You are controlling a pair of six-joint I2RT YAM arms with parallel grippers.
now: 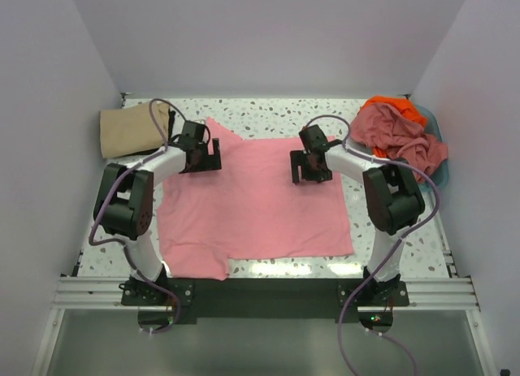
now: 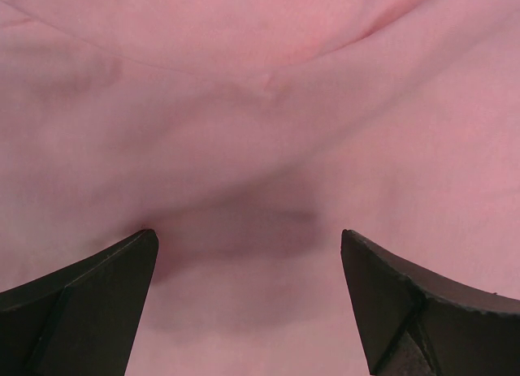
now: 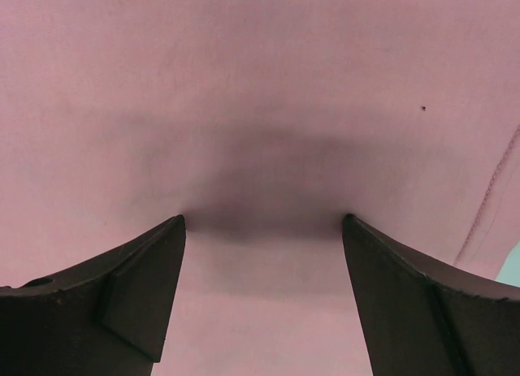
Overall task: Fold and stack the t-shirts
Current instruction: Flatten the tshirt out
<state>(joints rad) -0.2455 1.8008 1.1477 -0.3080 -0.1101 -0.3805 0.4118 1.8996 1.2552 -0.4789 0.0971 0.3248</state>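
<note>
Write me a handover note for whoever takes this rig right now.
Left gripper open, empty, low over the pink t-shirt.
Right gripper open, empty, low over the same shirt.
Pink t-shirt spread flat mid-table, unfolded. Tan t-shirt folded, far left corner. Dusty pink t-shirt and orange t-shirt heaped in the blue basket, far right.
Done: tan looks folded.
Left: fold the pink, stack it, then the basket's shirts.

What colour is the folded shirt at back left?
The folded shirt is tan, seen best in the top external view.
</note>
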